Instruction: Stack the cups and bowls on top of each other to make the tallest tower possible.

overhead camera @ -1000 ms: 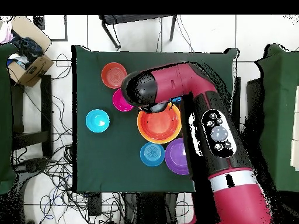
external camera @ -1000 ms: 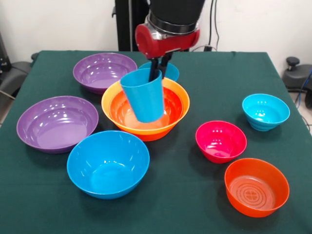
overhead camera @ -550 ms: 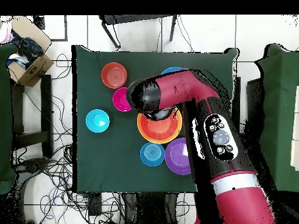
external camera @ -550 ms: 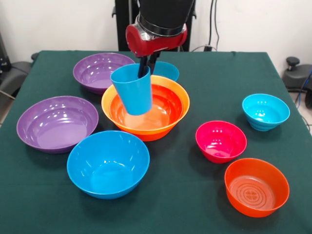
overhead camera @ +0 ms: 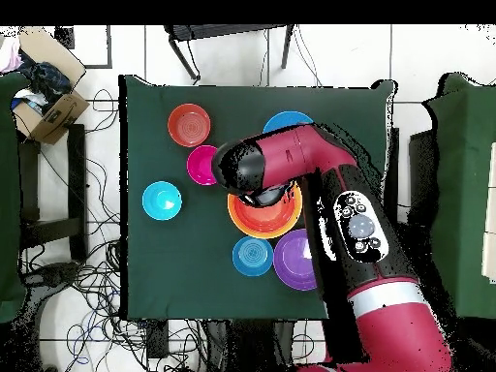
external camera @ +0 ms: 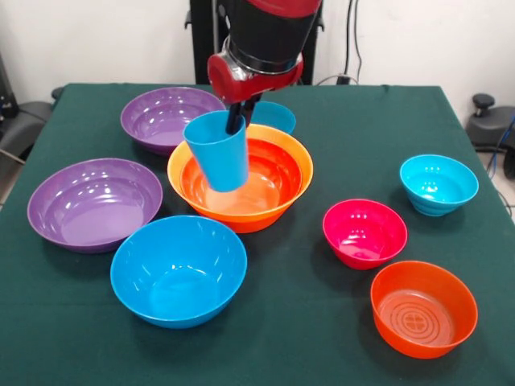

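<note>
Blue tumbler (external camera: 217,150) hangs tilted over the orange bowl (external camera: 282,183), end effector (external camera: 239,119) clamped on its rim.

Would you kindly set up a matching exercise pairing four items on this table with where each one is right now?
Things:
1. light blue cup
2. magenta bowl
3. large orange bowl
4. gripper

Places or states:
A. under the lifted cup
B. shut on the cup's rim
C. between the cyan and red-orange bowls
D. held tilted above the table

Pairs: 1-D, 2-C, 3-A, 4-B
</note>
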